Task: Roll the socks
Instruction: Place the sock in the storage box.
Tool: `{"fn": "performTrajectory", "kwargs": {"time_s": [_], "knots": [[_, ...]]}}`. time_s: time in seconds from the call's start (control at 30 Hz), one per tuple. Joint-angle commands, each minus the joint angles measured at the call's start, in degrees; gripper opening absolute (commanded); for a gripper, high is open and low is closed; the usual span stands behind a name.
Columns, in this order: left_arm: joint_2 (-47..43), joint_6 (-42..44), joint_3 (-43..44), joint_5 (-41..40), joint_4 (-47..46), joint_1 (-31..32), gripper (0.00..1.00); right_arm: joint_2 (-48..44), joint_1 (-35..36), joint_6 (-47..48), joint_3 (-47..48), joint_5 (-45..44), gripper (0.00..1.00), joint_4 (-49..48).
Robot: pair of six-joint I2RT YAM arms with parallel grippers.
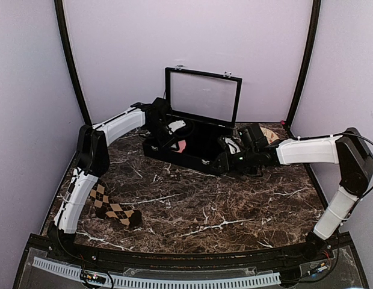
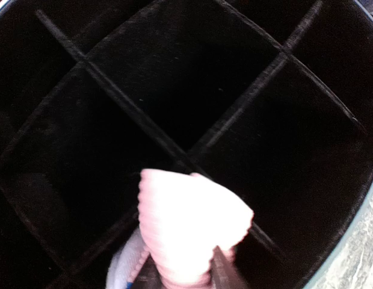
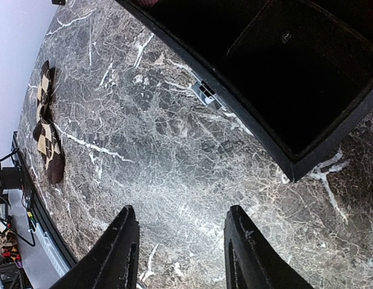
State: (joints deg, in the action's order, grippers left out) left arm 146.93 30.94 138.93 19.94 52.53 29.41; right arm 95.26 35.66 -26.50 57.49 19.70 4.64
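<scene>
My left gripper (image 1: 177,139) is inside the open black case (image 1: 151,148), opening to let go of the rolled pink sock (image 2: 189,232) over the velvet dividers (image 2: 108,96). A bit of pink shows in the top view (image 1: 182,146). The dark brown argyle sock (image 1: 114,209) lies flat on the marble near the left arm's base; it also shows in the right wrist view (image 3: 47,132). My right gripper (image 3: 180,226) is open and empty over the marble, just in front of the case's right corner (image 3: 295,171).
The case's lid (image 1: 203,96) stands upright at the back. A tan object (image 1: 272,133) lies behind the right arm. Walls enclose the table on three sides. A cable rail (image 1: 156,278) runs along the near edge.
</scene>
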Motion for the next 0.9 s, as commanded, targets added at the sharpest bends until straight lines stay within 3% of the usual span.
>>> {"fn": "performTrajectory", "kwargs": {"time_s": [0.0,0.23,0.27,0.3,0.33,0.87], "knots": [[5.94,-2.79,-4.61,0.07,13.53,1.29,0.35,-1.50,-0.32,-0.61,1.10,0.08,0.45,-2.28],[2.08,-3.88,-4.69,1.50,13.04,1.27,0.52,-2.93,-0.18,-0.63,-0.17,0.07,0.45,-2.86],[1.72,-4.01,-4.65,1.57,13.03,1.25,0.69,-3.23,-0.23,-0.57,-0.37,-0.01,0.45,-2.93],[1.24,-4.18,-4.67,1.65,13.01,1.26,0.78,-3.50,-0.23,-0.59,-0.63,-0.06,0.45,-2.96],[0.84,-4.28,-4.72,1.79,13.03,1.27,0.80,-3.51,-0.22,-0.57,-0.94,-0.08,0.45,-3.04],[-4.56,-5.97,-5.98,-2.22,9.24,0.60,0.80,-5.62,0.03,-1.09,-2.37,0.71,0.45,-4.87]]}}
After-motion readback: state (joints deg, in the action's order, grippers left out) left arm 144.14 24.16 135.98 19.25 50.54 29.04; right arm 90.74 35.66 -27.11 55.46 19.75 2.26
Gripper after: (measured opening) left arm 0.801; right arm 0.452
